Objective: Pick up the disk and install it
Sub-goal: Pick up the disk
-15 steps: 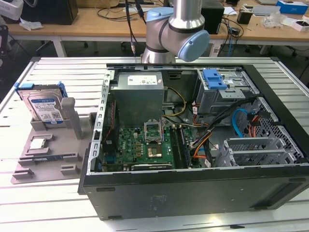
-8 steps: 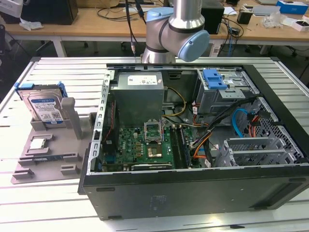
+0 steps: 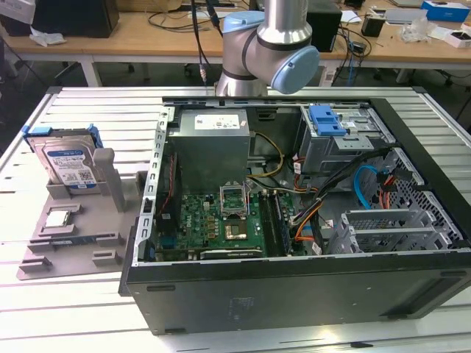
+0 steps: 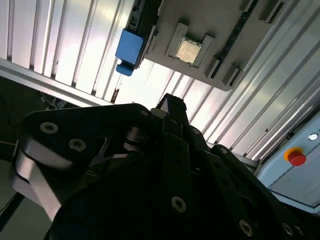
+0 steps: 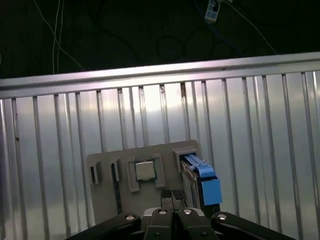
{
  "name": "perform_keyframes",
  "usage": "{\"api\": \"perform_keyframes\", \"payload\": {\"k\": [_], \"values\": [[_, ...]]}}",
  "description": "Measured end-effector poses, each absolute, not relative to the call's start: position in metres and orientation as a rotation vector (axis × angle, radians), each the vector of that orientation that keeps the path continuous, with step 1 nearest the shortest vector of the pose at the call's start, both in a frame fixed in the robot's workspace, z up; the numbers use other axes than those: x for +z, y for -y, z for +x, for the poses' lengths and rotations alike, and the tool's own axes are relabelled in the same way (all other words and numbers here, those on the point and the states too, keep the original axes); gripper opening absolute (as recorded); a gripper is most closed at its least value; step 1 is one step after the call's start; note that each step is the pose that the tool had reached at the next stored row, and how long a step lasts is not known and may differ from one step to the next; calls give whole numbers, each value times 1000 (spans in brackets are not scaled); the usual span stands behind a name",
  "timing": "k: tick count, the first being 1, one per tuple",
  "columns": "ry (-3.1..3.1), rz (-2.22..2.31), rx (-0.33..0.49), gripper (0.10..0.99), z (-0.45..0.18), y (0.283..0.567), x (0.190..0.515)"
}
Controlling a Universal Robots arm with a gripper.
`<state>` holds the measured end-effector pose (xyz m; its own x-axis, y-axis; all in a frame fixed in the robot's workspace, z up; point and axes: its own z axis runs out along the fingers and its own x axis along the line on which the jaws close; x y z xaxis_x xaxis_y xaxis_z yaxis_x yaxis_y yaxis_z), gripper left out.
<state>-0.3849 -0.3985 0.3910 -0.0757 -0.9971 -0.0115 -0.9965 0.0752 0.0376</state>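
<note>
Slatted alu tabletop carried an open PC case.
Disk stood upright in grey fixture, at exterior view's left of case; gripper clear of disk, fingers pressed together, nothing held.

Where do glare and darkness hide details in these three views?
Exterior view: glare whitens the table nearest the camera. Second wrist view: the gripper is in dark shadow, the table shines. First wrist view: the disk is in shadow; beyond the table, blackness.
</note>
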Motion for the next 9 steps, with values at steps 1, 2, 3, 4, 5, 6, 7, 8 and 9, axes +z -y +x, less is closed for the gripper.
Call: {"api": "perform_keyframes", "payload": {"k": [1,2,3,4,5,6,7,8,9], "values": [[2268,2148,-55,106,-385,398,391],[2246,2170,-55,106,-385,398,391],[2230,2186,-55,106,-385,398,391],[2220,2197,-54,106,-385,398,391],[2200,2216,-54,106,-385,398,391],[2186,2230,-54,106,-385,398,391],[2178,2237,-54,106,-385,398,391],[2169,2246,-54,106,-385,398,391],[2160,2254,-54,106,-385,398,391]]}}
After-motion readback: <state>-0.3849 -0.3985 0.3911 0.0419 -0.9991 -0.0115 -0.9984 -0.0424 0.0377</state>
